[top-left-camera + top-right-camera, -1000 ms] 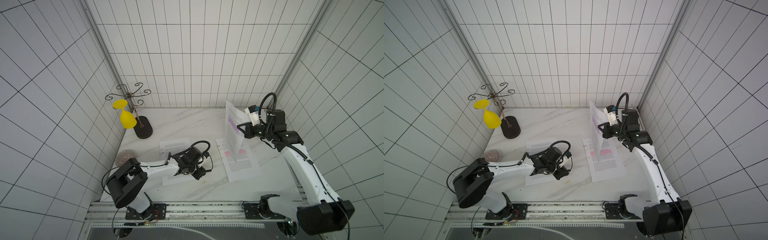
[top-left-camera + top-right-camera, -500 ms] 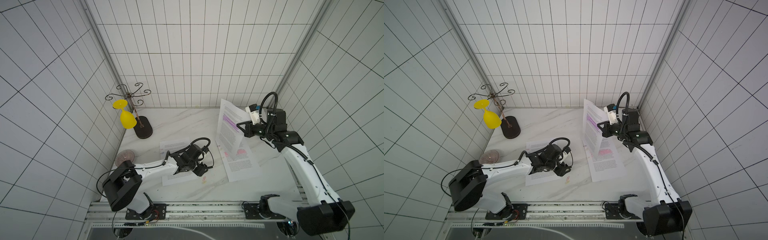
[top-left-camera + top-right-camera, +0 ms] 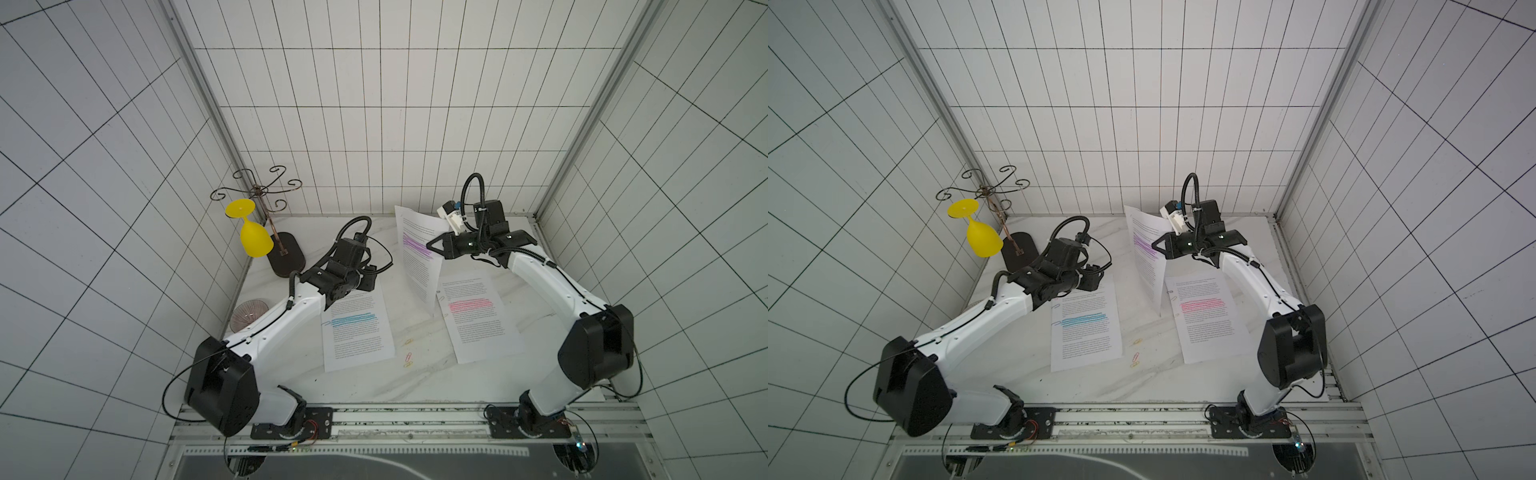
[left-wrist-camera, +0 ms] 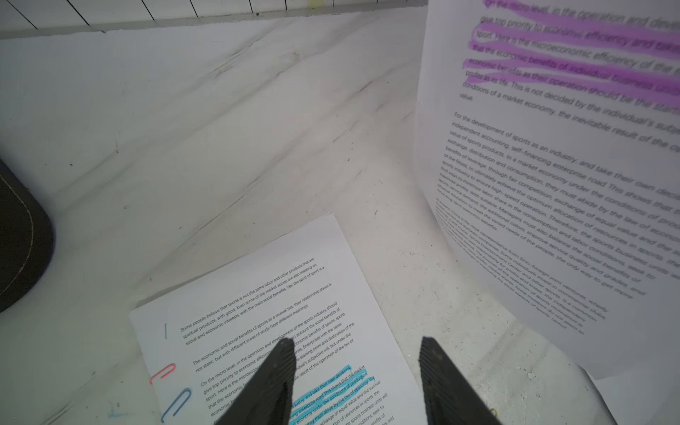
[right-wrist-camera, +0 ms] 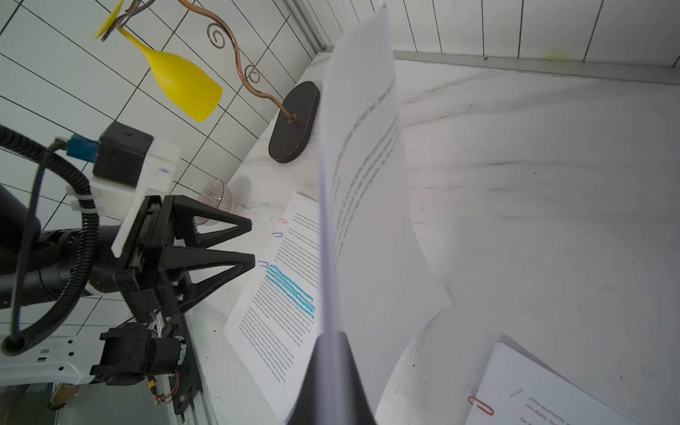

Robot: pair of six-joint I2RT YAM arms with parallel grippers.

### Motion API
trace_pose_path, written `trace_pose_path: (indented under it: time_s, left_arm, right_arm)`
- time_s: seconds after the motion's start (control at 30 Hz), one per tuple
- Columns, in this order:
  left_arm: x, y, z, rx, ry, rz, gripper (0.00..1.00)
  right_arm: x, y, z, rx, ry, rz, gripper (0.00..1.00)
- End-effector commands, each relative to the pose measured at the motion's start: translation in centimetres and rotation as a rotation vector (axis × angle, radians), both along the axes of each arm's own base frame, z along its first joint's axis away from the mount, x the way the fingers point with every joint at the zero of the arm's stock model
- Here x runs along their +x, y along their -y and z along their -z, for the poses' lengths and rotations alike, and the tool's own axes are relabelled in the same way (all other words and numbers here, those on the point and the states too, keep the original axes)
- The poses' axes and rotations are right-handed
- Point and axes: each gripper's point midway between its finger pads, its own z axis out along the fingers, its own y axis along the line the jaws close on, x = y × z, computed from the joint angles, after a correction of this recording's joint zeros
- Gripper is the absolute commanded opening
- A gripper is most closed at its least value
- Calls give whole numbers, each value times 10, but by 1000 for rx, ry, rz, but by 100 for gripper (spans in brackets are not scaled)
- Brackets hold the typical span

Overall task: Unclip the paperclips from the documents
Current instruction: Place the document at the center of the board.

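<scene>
Three white documents show in both top views. The blue-banded one (image 3: 357, 328) and the pink-banded one (image 3: 478, 316) lie flat. The purple-banded one (image 3: 417, 257) stands upright, my right gripper (image 3: 430, 245) shut on its edge (image 5: 331, 294). My left gripper (image 4: 356, 344) is open and empty above the far end of the blue-banded document (image 4: 257, 294); it also shows in the right wrist view (image 5: 252, 242). A pink paperclip (image 4: 162, 372) and a blue paperclip (image 4: 176, 404) sit on that document's side edge. A red paperclip (image 5: 480, 404) holds the pink-banded document. Three loose paperclips (image 3: 409, 357) lie on the table between the flat documents.
A wire glass rack with a dark oval base (image 3: 286, 259) stands at the back left, a yellow plastic wine glass (image 3: 253, 239) hanging from it. A small ribbed glass bowl (image 3: 249, 320) sits by the left wall. Tiled walls close in three sides.
My left gripper opened, left a paperclip on the table near the front middle, and drew back to the blue-banded document's far end. The held purple-banded document moved to the left.
</scene>
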Motion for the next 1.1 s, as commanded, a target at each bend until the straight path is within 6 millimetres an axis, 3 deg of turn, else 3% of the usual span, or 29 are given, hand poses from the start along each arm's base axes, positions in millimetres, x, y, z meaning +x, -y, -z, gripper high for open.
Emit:
trace_pose_path:
  time_s: [0.0, 0.13, 0.33, 0.53, 0.8, 0.87, 0.97, 1.0, 1.07]
  left_arm:
    - [0, -8, 3, 51, -25, -8, 55]
    - [0, -4, 4, 37, -43, 0, 55]
    - [0, 0, 2, 17, -59, 1, 55]
    - [-3, 3, 1, 11, -66, 22, 55]
    - [-6, 9, 4, -6, -82, 46, 55]
    - [-5, 14, 4, -11, -82, 62, 55]
    - [-5, 22, 7, 0, -82, 89, 57]
    - [-5, 26, 7, 6, -80, 98, 58]
    - [-5, 36, 8, 12, -81, 120, 60]
  right_arm:
    - [43, 5, -17, 21, 95, 30, 0]
    - [94, 29, 46, -56, 2, 129, 0]
    - [150, 54, 98, -116, -36, 247, 0]
    - [184, 65, 116, -96, -17, 338, 0]
    - [197, 58, 130, -62, -24, 355, 1]
    - [200, 60, 131, -66, -18, 363, 17]
    - [208, 72, 129, -93, -25, 421, 58]
    - [210, 81, 129, -113, -31, 459, 67]
    - [213, 102, 124, -153, -31, 541, 98]
